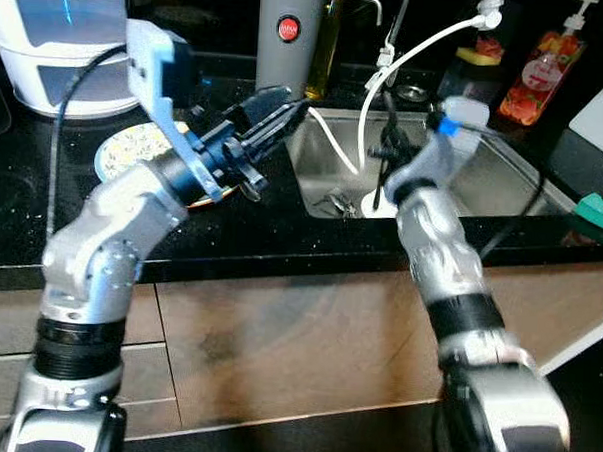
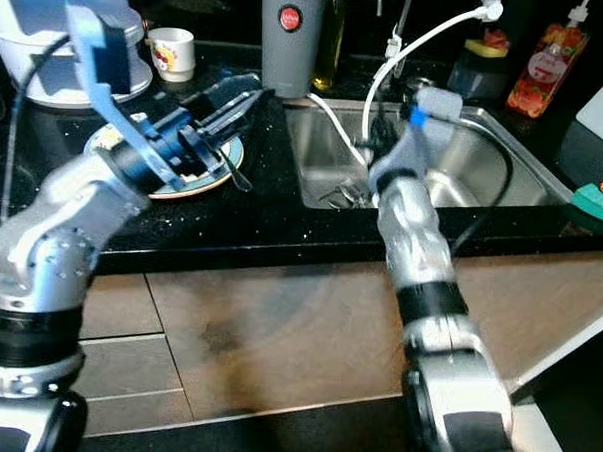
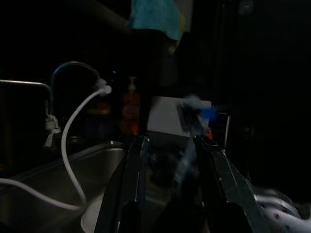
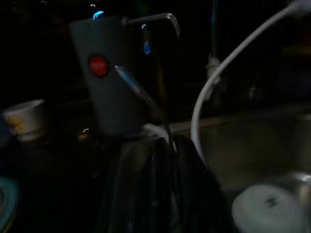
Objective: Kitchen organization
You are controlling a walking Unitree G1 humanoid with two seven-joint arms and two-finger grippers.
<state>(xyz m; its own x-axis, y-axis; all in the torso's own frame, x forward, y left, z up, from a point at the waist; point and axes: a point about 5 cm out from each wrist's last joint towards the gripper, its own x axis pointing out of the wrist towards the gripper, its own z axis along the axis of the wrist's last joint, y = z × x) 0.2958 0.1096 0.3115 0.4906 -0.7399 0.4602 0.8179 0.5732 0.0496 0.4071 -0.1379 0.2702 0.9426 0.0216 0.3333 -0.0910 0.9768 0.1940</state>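
Our left claw [image 1: 276, 120] open, hovering between patterned round plate [image 2: 209, 177] on black tabletop [image 1: 232, 223] and steel sink [image 1: 484, 174]. Right claw [image 4: 160, 141] grips thin metal utensil [image 4: 133, 85] over sink. We advise lowering utensil slowly, clear of white hose [image 1: 414, 46].

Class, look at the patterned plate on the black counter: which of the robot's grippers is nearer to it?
Left. The left gripper hovers between the patterned plate and the sink; the right gripper is over the sink, well off to the plate's right.
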